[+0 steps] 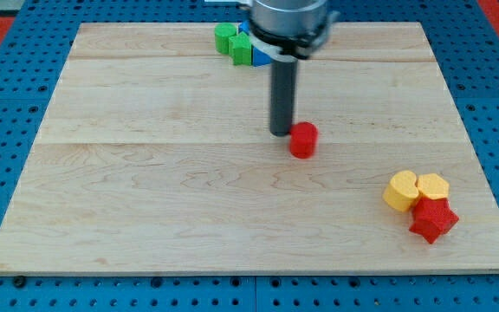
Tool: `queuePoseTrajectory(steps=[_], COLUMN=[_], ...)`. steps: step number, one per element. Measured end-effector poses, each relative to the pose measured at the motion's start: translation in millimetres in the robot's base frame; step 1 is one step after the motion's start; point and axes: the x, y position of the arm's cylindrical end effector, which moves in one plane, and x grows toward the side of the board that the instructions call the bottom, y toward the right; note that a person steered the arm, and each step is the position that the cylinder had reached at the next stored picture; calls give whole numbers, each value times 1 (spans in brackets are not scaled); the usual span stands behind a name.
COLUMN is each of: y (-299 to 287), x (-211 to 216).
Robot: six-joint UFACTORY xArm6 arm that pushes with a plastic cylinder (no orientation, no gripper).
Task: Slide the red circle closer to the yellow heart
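The red circle [302, 139] is a small red cylinder near the middle of the wooden board [145, 173]. My tip [281, 132] stands just to the view's left of it, touching or nearly touching its upper left side. The yellow heart [400, 191] lies at the view's lower right, well away from the red circle. It touches a yellow hexagon [433, 186] on its right and a red star [432, 220] below it.
Green blocks [233, 42] and a blue block [259, 57] sit at the view's top centre, partly hidden behind the arm. The board lies on a blue perforated table [7, 130].
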Motion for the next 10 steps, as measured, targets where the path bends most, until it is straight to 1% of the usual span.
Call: queuePoseTrajectory(steps=[1,2,3,4,5,6,7,8,9,10], y=[-4,15,-51,-32,-9,8,18,44,-11,19], x=[44,56,49,11,-1,17,54,64,45,-3])
